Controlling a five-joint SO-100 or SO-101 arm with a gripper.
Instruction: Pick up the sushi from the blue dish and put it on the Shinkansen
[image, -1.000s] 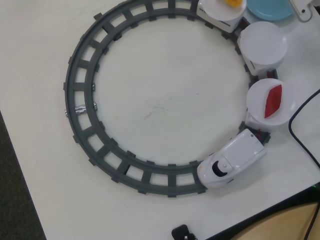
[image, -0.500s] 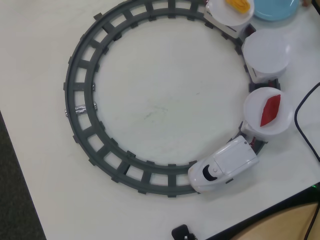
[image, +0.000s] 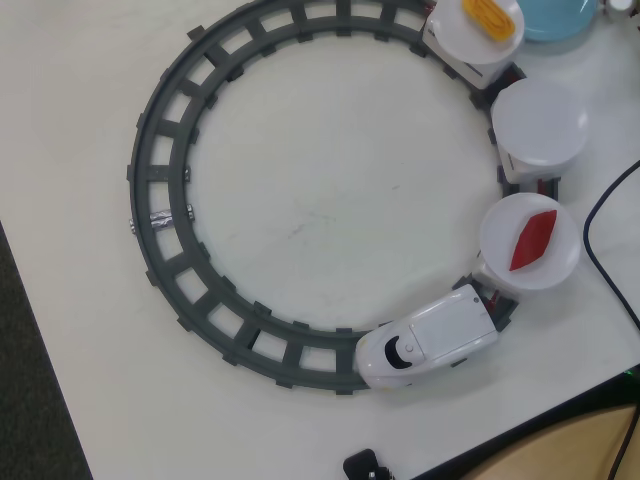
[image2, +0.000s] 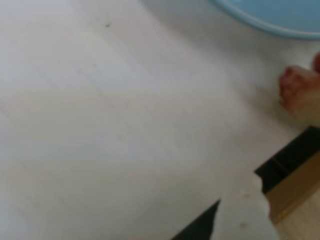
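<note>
a: where is the sushi (image2: 299, 94)?

b: only the wrist view may show it: a blurred pale pink lump at the right edge, below the rim of the blue dish (image2: 280, 24). it seems to lie on the white table (image2: 125, 125) just beside the dish, not on it, but the blur leaves that unsure. the overhead view does not show it.

a: and the hand?

b: only one pale finger shows in the wrist view, so i cannot tell whether it is open, closed or holding anything.

a: how would the sushi handle?

b: judging by its look, it is a small, light toy, probably smooth and rounded, so it could slip or roll. a gentle pinch across its narrow middle, low on the sides, seems safest.

a: count things for me.

b: in the overhead view, one white train (image: 428, 343) sits on one grey ring track (image: 160, 190). it pulls three carriages, each topped by a white plate. the plate nearest the engine (image: 500, 235) holds one red pointed piece (image: 532, 240). the middle plate (image: 540, 122) is bare, a likely place for the sushi. the last plate (image: 460, 25) holds one yellow piece (image: 486, 16). one blue dish shows, cut off at the top edge. one black cable (image: 592, 225) runs along the right.
</note>
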